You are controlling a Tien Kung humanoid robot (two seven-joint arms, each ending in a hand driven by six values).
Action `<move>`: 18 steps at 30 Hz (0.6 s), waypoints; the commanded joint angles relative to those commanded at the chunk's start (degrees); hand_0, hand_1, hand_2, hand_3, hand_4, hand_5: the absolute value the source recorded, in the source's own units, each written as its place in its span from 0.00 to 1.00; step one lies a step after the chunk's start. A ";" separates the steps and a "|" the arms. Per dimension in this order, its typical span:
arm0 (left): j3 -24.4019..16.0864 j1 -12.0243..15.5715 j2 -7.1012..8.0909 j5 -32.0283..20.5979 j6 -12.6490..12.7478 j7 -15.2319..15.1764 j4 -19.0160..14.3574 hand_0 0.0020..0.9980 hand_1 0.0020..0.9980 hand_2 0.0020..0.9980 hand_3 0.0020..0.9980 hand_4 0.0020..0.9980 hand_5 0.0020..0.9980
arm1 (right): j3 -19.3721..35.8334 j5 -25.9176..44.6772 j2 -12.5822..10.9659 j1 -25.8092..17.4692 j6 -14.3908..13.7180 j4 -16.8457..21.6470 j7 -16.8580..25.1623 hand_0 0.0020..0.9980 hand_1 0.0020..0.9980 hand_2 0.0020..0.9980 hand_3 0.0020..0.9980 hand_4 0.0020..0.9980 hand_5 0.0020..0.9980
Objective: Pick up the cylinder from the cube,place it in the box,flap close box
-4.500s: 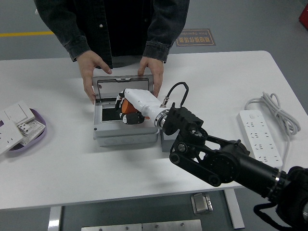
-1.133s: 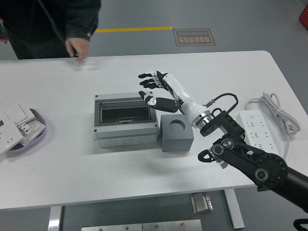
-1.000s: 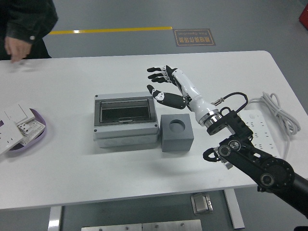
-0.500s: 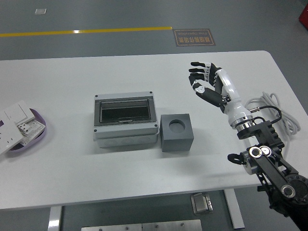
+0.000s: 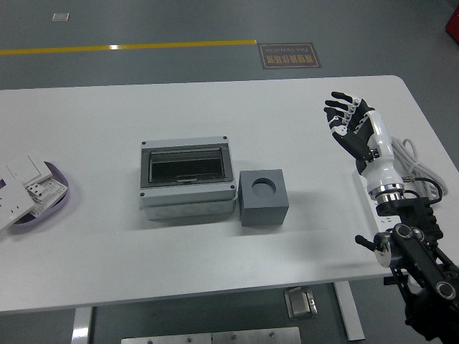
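The grey box [image 5: 187, 178] stands mid-table with its clear flap lid shut. The cylinder does not show; something dark lies behind the lid. The dark grey cube [image 5: 263, 198] sits against the box's right side, its round socket empty. My right hand [image 5: 349, 122] is raised over the table's right part, well right of the cube, fingers spread and holding nothing. My left arm is out of view.
A purple tray [image 5: 51, 203] with white wall switches sits at the left edge. A white power strip [image 5: 409, 188] and its coiled cable lie at the right edge, partly behind my right forearm.
The person who steadied the box has left. The lid, open earlier, is shut. My right hand has drawn back from the box to the right and risen.
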 joint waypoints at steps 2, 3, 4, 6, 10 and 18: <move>-0.31 0.16 0.08 0.39 -0.05 0.08 0.00 0.60 0.58 0.56 0.61 0.68 0.30 | 0.26 0.17 0.17 -0.24 -0.19 -0.04 0.17 0.71 0.66 0.65 0.67 0.61 0.22; -0.38 0.21 0.09 0.49 -0.08 0.07 0.02 0.60 0.58 0.56 0.61 0.68 0.30 | 0.34 0.16 0.20 -0.27 -0.27 -0.06 0.18 0.71 0.66 0.65 0.67 0.61 0.22; -0.39 0.25 0.07 0.53 -0.11 0.03 0.05 0.60 0.58 0.56 0.61 0.68 0.30 | 0.41 0.14 0.20 -0.27 -0.35 -0.09 0.18 0.71 0.66 0.65 0.67 0.61 0.22; -0.42 0.29 0.00 0.63 -0.17 -0.01 0.11 0.60 0.58 0.56 0.61 0.68 0.30 | 0.50 0.11 0.23 -0.26 -0.48 -0.16 0.19 0.70 0.66 0.64 0.67 0.61 0.23; -0.30 0.47 -0.16 0.33 -0.12 -0.08 0.15 0.60 0.58 0.56 0.61 0.68 0.30 | 0.67 -0.02 0.29 -0.40 -0.71 -0.21 0.17 0.70 0.66 0.64 0.67 0.61 0.23; 0.33 1.76 -1.51 -3.73 1.22 -0.81 0.16 0.60 0.58 0.56 0.61 0.67 0.29 | 2.78 -2.38 0.90 0.33 -1.43 -0.23 -0.37 0.70 0.66 0.64 0.67 0.63 0.24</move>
